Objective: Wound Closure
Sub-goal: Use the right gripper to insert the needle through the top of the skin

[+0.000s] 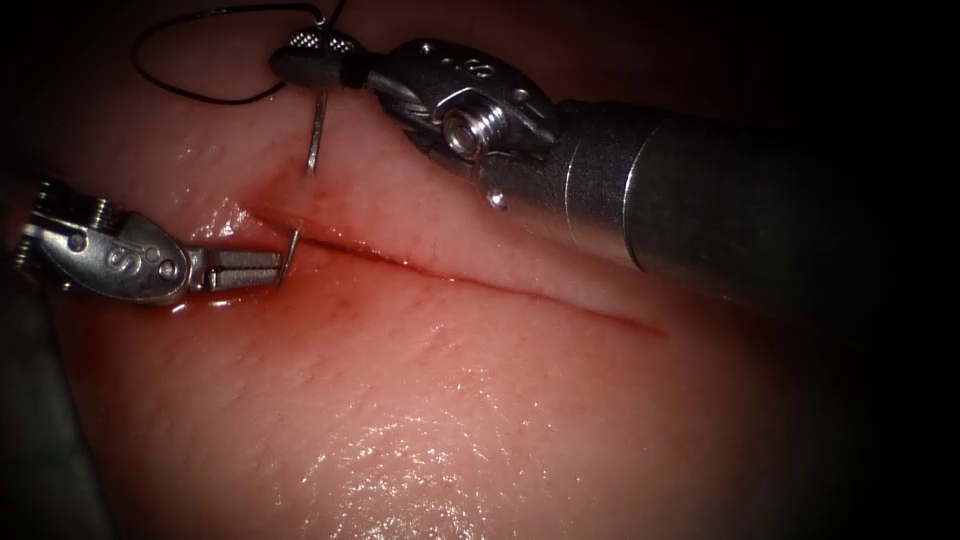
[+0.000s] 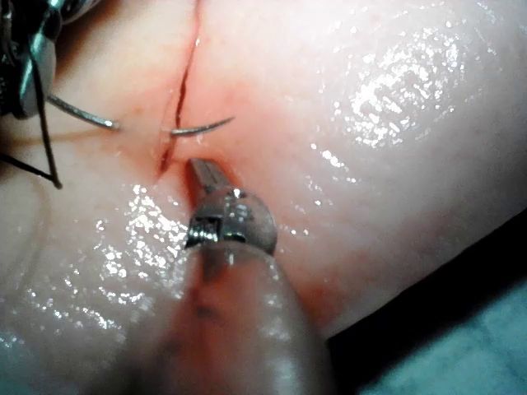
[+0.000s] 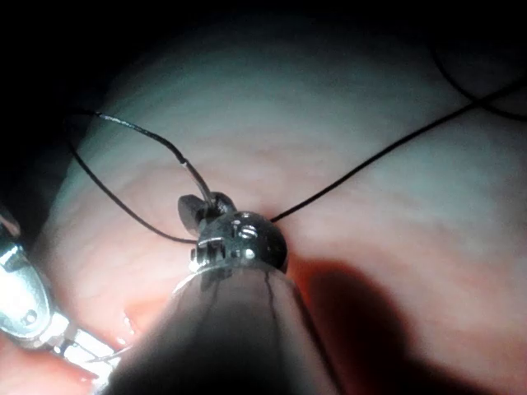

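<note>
My right tool (image 1: 312, 52) has its jaws shut on the curved needle (image 1: 316, 135) near its rear end, above the left end of the cut (image 1: 480, 283). The needle enters the tissue (image 1: 420, 400) on the cut's far side, and its tip (image 1: 292, 245) comes out at the cut. My left tool (image 1: 268, 270) lies on the tissue, jaws shut and empty, just short of that tip. In the left wrist view the jaw tips (image 2: 200, 170) sit apart from the emerging needle tip (image 2: 202, 127). Black thread (image 1: 190, 92) loops away from the needle's rear end (image 3: 194, 177).
Red fluid (image 1: 330, 290) wets the tissue along the near side of the cut's left end. The right tool's thick shaft (image 1: 700, 200) crosses over the far right of the tissue. Thread (image 3: 370, 160) trails over the tissue behind the right jaws (image 3: 202, 211).
</note>
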{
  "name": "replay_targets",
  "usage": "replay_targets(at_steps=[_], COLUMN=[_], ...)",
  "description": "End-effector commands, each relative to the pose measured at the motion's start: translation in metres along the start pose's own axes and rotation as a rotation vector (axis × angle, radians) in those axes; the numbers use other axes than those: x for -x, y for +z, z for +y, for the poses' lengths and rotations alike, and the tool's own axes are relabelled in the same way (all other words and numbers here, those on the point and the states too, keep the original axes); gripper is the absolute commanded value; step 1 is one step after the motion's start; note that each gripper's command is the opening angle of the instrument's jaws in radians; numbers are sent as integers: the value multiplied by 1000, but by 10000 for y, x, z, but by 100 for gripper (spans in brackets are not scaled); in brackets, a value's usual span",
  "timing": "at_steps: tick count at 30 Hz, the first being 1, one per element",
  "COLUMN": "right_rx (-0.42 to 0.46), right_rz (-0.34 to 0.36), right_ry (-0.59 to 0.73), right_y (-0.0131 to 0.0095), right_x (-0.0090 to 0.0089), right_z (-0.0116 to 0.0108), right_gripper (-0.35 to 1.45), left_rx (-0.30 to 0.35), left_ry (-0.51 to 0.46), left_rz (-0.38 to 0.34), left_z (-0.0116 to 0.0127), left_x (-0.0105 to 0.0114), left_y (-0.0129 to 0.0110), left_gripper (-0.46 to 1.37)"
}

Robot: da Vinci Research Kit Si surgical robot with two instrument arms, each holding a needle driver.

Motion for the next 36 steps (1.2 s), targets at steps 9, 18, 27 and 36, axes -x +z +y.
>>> replay_targets(at_steps=[9, 18, 27, 36], right_rx=[62, 54, 46, 27], right_rz=[-225, -273, -297, -342], right_ry=[278, 408, 434, 451], right_y=[-4, -5, 5, 12], right_x=[22, 62, 87, 99], right_z=[1, -6, -21, -32], right_gripper=[-35, -35, -35, -35], left_rx=[5, 5, 5, 5], left_ry=[0, 0, 0, 0], left_rz=[0, 0, 0, 0], left_z=[-1, -1, -1, -1], left_x=[0, 0, 0, 0], left_y=[0, 0, 0, 0], left_gripper=[-35, -35, -35, -35])
